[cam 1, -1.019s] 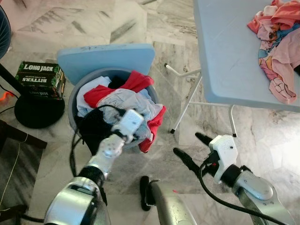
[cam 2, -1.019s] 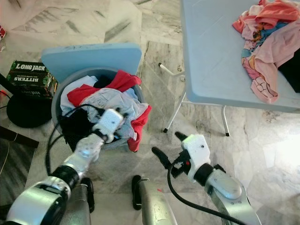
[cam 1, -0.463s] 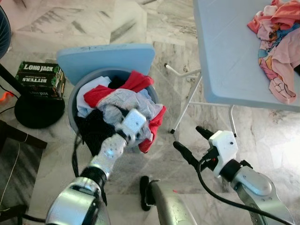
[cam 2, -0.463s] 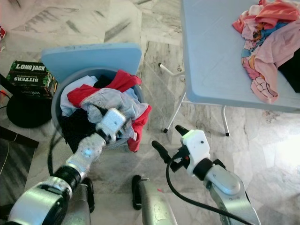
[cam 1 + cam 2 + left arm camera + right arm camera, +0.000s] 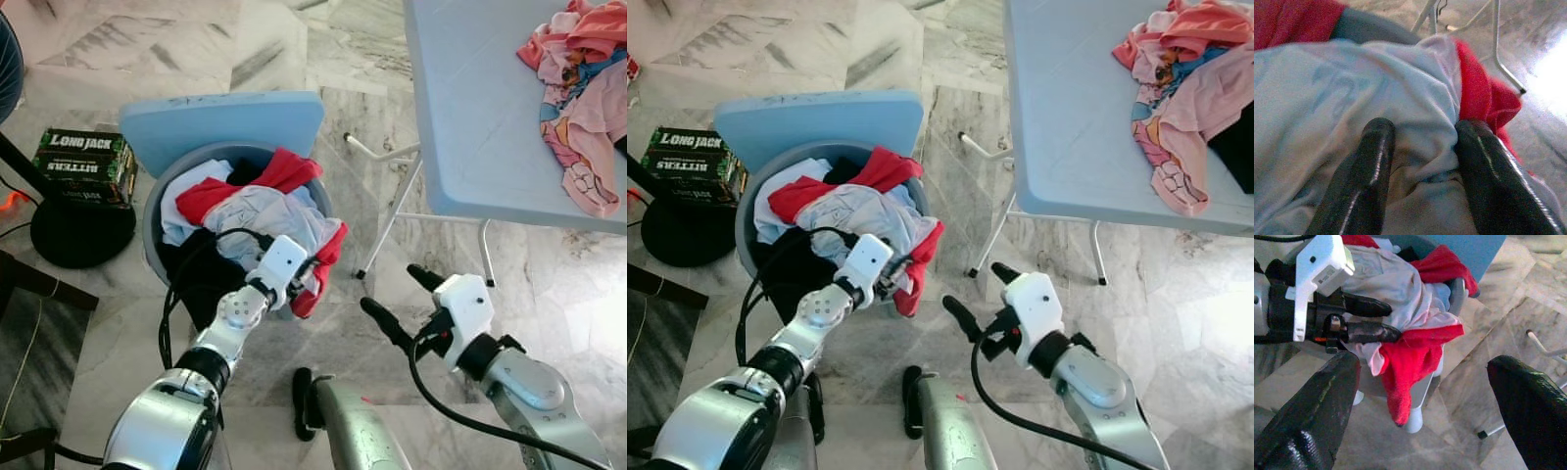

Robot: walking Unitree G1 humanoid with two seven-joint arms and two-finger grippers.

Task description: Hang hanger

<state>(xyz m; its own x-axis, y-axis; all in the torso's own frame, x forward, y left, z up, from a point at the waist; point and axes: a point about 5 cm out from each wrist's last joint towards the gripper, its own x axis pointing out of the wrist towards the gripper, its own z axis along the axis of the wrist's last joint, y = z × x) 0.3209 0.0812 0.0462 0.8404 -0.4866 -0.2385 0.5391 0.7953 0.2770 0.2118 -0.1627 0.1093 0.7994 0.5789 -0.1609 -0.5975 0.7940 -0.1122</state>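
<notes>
Left wrist view puts us right at the action: the left gripper (image 5: 1420, 147) has its two black fingers (image 5: 1369, 166) spread and pressed down into the pale grey-white cotton garment (image 5: 1342, 93), a fold of that cloth bunched between them but not yet pinched tight. Just beyond the fingertips lies the red fabric (image 5: 1484, 93) that drapes over the rim of the round grey plastic laundry basket (image 5: 155, 211).

From the head camera, the left gripper (image 5: 299, 279) sits at the near edge of the basket, on the side facing the right arm. The right gripper (image 5: 392, 304) hovers well apart from the basket over the marble floor (image 5: 323, 117), jaws spread wide and empty (its own camera looks across at the left gripper (image 5: 1378, 320) working the cloth).

And the hanger? I cannot make one out anywhere; if it is in the basket it is buried under clothes. The light blue folding table (image 5: 470, 117) beyond the right gripper carries a pink patterned heap of clothing (image 5: 583, 108).

My read: this is an early step, picking a garment out of the pile. The next move calls for the left fingers to close firmly on that fold and lift straight up, taking care the red piece does not drag along.
</notes>
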